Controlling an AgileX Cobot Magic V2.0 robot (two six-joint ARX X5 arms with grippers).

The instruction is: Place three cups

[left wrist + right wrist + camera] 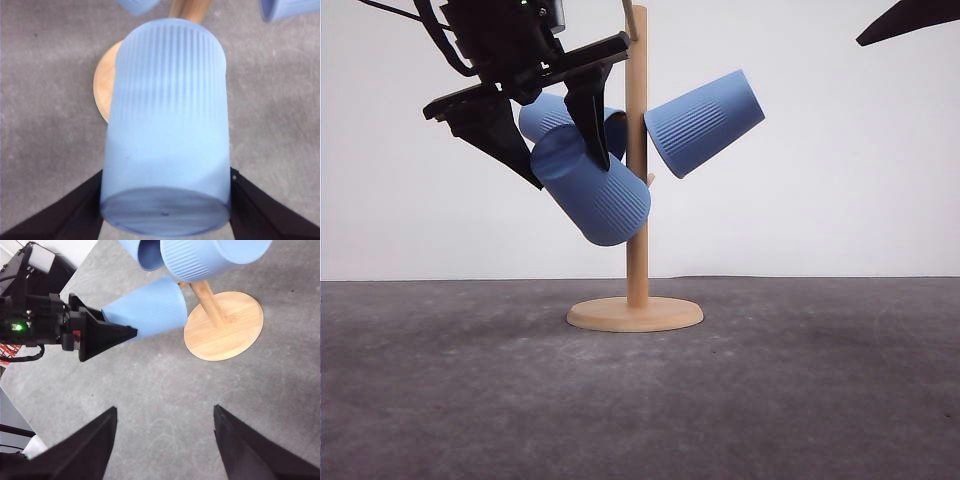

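Three light-blue ribbed cups cluster around the wooden peg stand (pixel 637 250). One cup (pixel 705 122) hangs tilted on the stand's right side. A second cup (pixel 560 115) hangs on the left, behind my left arm. The third cup (pixel 595 190) is held tilted in front of the pole, its base up toward my left gripper (pixel 570 175), which is shut on it near the base. The left wrist view shows this cup (pixel 167 115) between the fingers (pixel 70 215). Whether it sits on a peg is hidden. My right gripper (pixel 165 409) hangs open over bare table, apart from the stand.
The stand's round wooden base (pixel 635 314) rests on the grey mat (pixel 800 400). A plain white wall stands behind it. The right arm's dark tip (pixel 910 18) shows at the upper right of the front view. A small free peg (pixel 650 180) juts from the pole.
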